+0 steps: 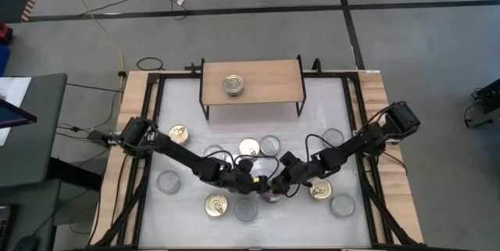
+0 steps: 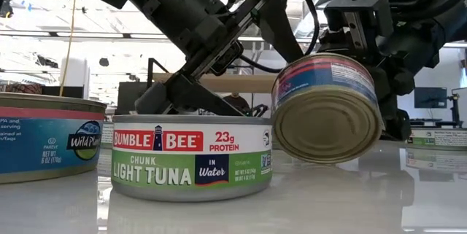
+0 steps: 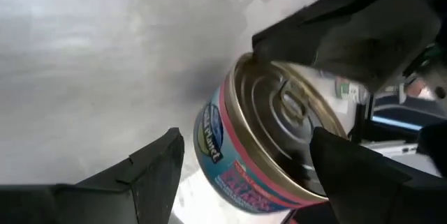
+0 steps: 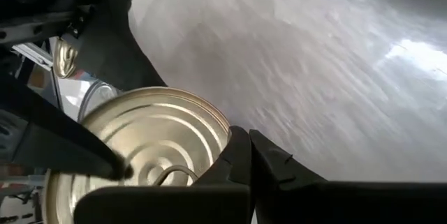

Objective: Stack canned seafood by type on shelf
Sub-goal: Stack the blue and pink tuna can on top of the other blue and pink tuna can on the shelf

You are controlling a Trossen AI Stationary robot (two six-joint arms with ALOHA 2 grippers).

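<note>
A blue-and-pink labelled tin of canned seafood with a gold pull-tab lid stands steeply tilted near the table's front middle. Its lid faces far and up, its bottom faces the near edge. My left gripper comes from the left and is part open around it. My right gripper comes from the right, shut, its tips at the tin's rim. The light-wood shelf stands at the far middle on black legs, with one gold-lidded tin resting on its board. My left gripper has one finger lying on the lid beside the pull tab and the other by the bottom edge of the wall; that second contact is not plain. The fingers slant down from the far left. Whether the tin's lowest rim is clear of the table, I cannot tell. My right gripper's shut fingertips lie against the lid's rim on the tin's right side. They slant down from the table's far right. They pinch the tin's thin rim.
A Bumble Bee tin and a Wild Planet tin stand close by at the near edge. More tins lie scattered. Free room lies between the tins and the shelf.
</note>
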